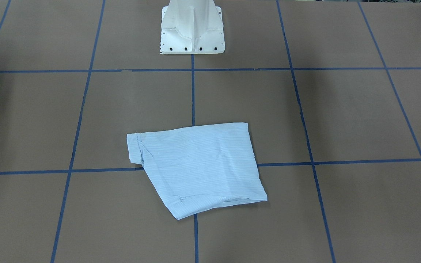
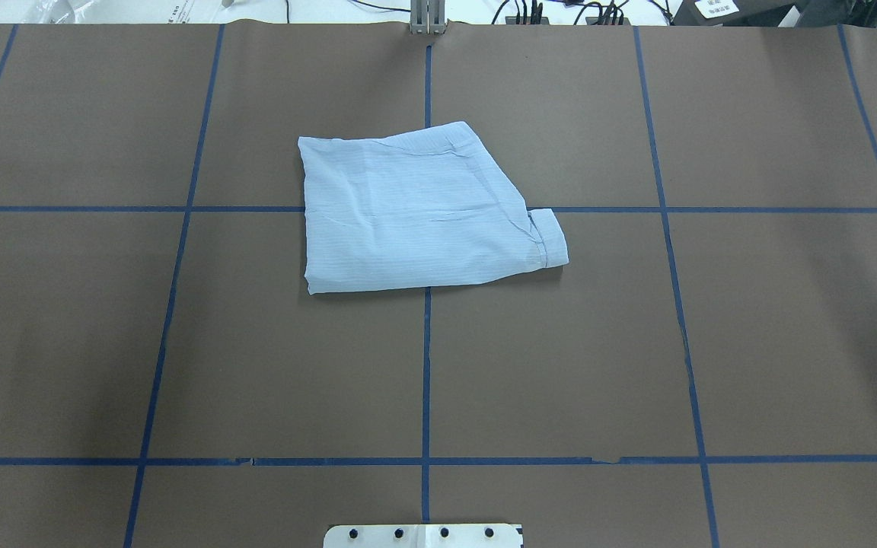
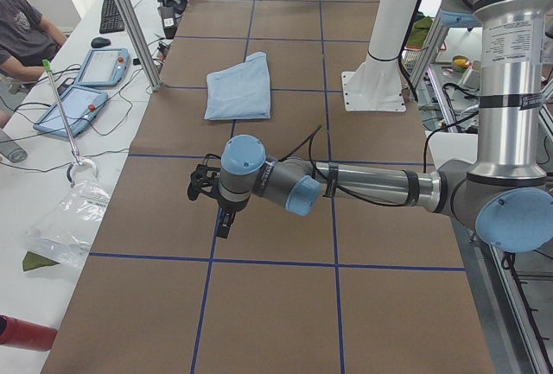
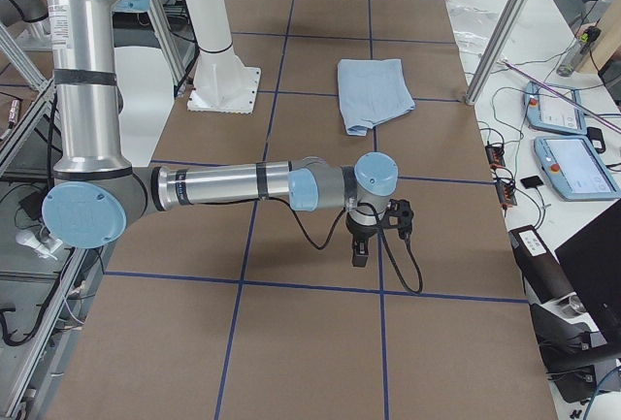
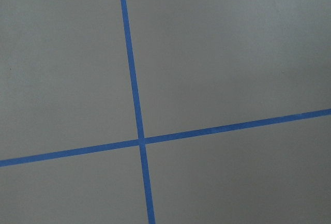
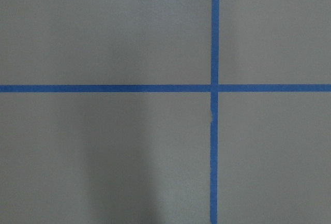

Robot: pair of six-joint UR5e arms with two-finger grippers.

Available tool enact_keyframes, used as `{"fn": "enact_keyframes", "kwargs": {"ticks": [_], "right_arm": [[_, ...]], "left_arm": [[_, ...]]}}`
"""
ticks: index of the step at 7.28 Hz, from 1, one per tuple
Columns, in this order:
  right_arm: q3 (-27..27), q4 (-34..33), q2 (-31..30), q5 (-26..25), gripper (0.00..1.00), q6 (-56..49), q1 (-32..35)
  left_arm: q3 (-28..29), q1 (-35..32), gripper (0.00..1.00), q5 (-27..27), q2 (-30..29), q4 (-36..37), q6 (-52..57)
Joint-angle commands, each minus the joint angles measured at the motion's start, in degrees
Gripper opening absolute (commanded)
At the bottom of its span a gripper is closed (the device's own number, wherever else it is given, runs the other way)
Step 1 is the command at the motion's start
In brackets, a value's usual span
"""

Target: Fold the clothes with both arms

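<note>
The pale-blue striped shirt [image 1: 196, 168] lies folded into a compact flat packet on the brown table, with a sleeve cuff sticking out at one side. It also shows in the overhead view [image 2: 416, 213] and in both side views [image 3: 240, 87] [image 4: 374, 92]. My left gripper [image 3: 223, 223] hangs low over bare table far from the shirt; I cannot tell if it is open or shut. My right gripper [image 4: 360, 250] hangs the same way at the other end; I cannot tell its state either. Both wrist views show only brown table and blue tape lines.
The white pedestal base [image 1: 192, 33] stands at the robot's edge of the table. Blue tape lines [image 2: 425, 365] form a grid. A side bench holds tablets [image 3: 95, 67] and a plastic bag [image 3: 69, 218]; a seated person [image 3: 22, 28] is beside it.
</note>
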Motion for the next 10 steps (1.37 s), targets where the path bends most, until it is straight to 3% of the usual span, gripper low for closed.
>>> {"fn": "enact_keyframes", "kwargs": {"ticks": [1, 6, 10], "right_arm": [[-0.1, 0.0, 0.2, 0.1, 1.00, 0.1, -0.8], [-1.4, 0.0, 0.3, 1.0, 1.00, -0.1, -0.7], [-1.3, 0.3, 0.8, -1.3, 1.00, -0.9, -0.7]], "left_arm": [[-0.6, -0.5, 1.00, -0.1, 1.1, 0.4, 0.0], [-0.7, -0.4, 1.00, 0.8, 0.9, 0.5, 0.1], [-0.9, -0.4, 1.00, 0.7, 0.9, 0.4, 0.1]]}}
